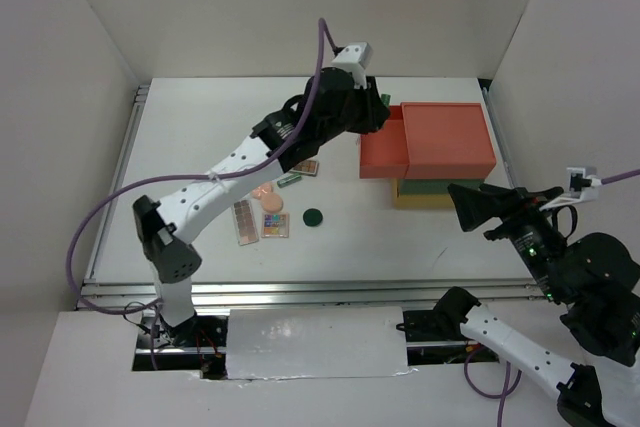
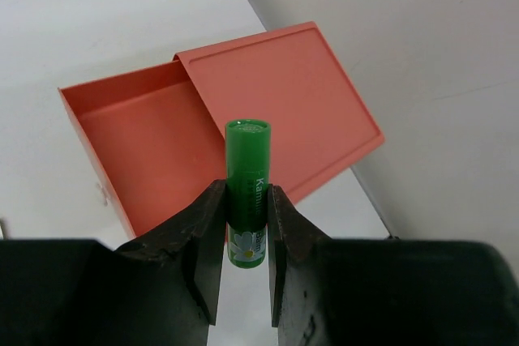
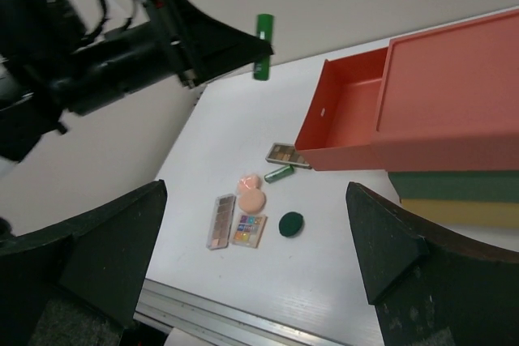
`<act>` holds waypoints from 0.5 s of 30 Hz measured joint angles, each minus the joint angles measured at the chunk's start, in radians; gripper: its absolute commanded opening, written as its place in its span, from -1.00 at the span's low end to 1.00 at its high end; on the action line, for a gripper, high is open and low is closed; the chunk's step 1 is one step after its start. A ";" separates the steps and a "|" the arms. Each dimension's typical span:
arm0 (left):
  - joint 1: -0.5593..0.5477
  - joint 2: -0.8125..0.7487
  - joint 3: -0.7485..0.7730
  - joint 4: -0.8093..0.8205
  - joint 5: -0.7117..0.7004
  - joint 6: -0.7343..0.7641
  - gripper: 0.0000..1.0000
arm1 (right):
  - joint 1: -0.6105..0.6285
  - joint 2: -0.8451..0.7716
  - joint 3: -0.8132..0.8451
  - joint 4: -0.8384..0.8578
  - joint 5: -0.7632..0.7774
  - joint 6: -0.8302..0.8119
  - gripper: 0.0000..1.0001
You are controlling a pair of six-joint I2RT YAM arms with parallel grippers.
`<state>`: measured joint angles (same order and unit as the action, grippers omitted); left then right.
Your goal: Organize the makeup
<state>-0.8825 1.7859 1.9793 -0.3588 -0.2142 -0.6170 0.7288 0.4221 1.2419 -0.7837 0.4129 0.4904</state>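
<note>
Green tube [image 2: 247, 155] pinched in left end effector [image 2: 246, 194], arm outstretched, seemingly above drawer [image 2: 138, 143]; right end effector [image 3: 254, 200] spread wide.

One green tube [image 2: 247, 192] hung upright over the red drawer [image 2: 146, 143]; palettes [image 1: 245, 221], peach compacts [image 1: 272, 204], second tube [image 1: 290, 180] and dark green disc [image 1: 313, 216] lay left of it.

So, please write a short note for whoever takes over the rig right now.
Left gripper: shut on a green tube, in the air near the open red drawer; nothing shows in it.
Right gripper: open, empty, near the drawer box.
On the table: second green tube, two long palettes, square palette, two peach compacts, dark green disc.
Nothing stored yet; all remains.
</note>
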 measured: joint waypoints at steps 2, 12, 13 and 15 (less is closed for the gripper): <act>0.019 0.085 0.077 -0.013 0.044 0.018 -0.80 | 0.000 -0.015 0.022 -0.022 0.003 0.002 1.00; 0.073 0.224 0.154 -0.059 0.142 0.037 -0.61 | 0.000 -0.031 0.048 -0.094 0.012 0.006 1.00; 0.076 0.228 0.154 -0.057 0.149 0.037 -0.57 | 0.000 -0.032 0.047 -0.093 0.010 0.006 1.00; 0.080 0.242 0.154 -0.052 0.164 0.035 -0.44 | 0.000 -0.032 0.040 -0.092 0.009 0.006 1.00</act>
<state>-0.8024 2.0277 2.1334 -0.4110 -0.0502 -0.5823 0.7288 0.3897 1.2823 -0.8761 0.4217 0.4969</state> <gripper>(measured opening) 0.351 0.997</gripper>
